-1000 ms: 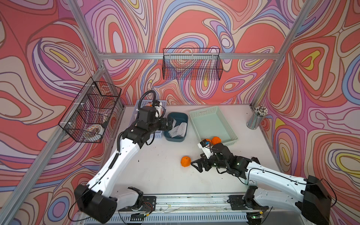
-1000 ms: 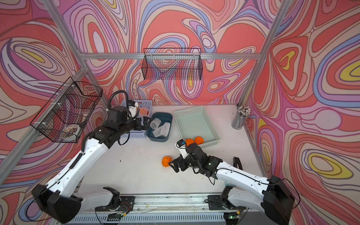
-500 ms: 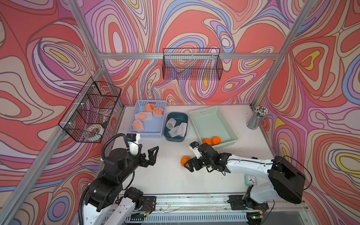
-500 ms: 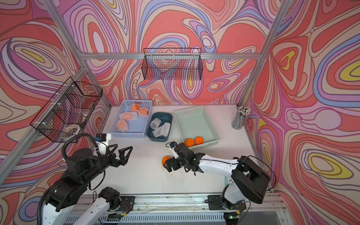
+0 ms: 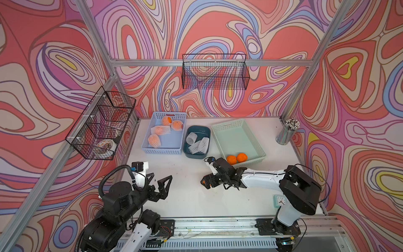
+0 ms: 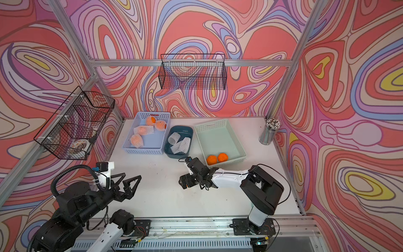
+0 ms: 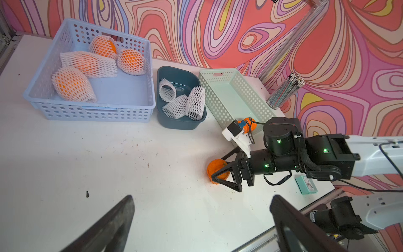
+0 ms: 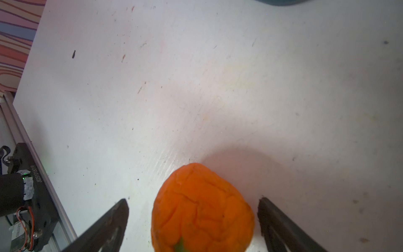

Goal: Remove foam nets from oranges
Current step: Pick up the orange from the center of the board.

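left gripper [image 5: 161, 177] has pulled back, jaws apart; right gripper [image 8: 193, 200] straddles the bare orange [image 8: 202, 213], jaws apart, not touching.

The bare orange [image 8: 202, 209] between the black fingers [image 8: 104, 227] is bright orange, on a speckled white table [image 8: 196, 87]. Beyond them, white diamond-mesh foam nets [image 7: 195, 102] lie in a dark teal bin [image 7: 178, 124].

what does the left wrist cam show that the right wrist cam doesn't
Only the left wrist: the blue basket with four netted oranges, the empty foam nets in the dark bin, and the green basket. Only the right wrist: gaps between the bare orange and the right arm's open jaws on each side. Both: that orange on the white table.
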Controlling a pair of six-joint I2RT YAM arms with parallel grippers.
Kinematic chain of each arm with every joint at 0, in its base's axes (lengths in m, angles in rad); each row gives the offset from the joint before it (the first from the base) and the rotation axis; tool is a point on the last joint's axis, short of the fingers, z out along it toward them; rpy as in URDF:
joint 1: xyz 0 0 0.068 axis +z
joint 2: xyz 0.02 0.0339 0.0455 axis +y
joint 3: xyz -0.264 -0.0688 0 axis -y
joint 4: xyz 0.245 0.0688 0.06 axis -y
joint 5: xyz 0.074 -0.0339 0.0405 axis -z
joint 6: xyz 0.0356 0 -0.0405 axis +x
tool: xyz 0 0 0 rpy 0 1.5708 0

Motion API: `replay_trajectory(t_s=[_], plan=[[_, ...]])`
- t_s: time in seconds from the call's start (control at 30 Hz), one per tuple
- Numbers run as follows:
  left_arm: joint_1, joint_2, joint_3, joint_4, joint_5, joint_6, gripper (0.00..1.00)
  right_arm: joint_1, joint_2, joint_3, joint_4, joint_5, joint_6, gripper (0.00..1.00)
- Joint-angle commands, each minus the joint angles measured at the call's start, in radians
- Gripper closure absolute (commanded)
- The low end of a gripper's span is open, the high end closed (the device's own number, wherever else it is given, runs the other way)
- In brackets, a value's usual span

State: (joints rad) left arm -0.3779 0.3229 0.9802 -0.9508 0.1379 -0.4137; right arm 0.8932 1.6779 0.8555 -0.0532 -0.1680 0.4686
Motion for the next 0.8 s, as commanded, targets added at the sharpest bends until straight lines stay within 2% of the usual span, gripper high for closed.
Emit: replay_trajectory(t_s=[0.0, 0.57, 0.77], plan=[[0.006, -0.004, 0.021, -0.041, 0.003, -0.008, 0.0, 0.01, 0.018, 0.027, -0.028, 0.031, 0.004, 0.12], [0.006, 0.017, 0.021, -0.031, -0.014, 0.007, 0.0, 0.013, 0.006, 0.051, -0.106, 0.07, -0.01, 0.36], [0.005, 0.027, 0.011, -0.018, -0.005, 0.009, 0.0, 0.013, -0.049, 0.063, -0.152, 0.094, -0.02, 0.41]])
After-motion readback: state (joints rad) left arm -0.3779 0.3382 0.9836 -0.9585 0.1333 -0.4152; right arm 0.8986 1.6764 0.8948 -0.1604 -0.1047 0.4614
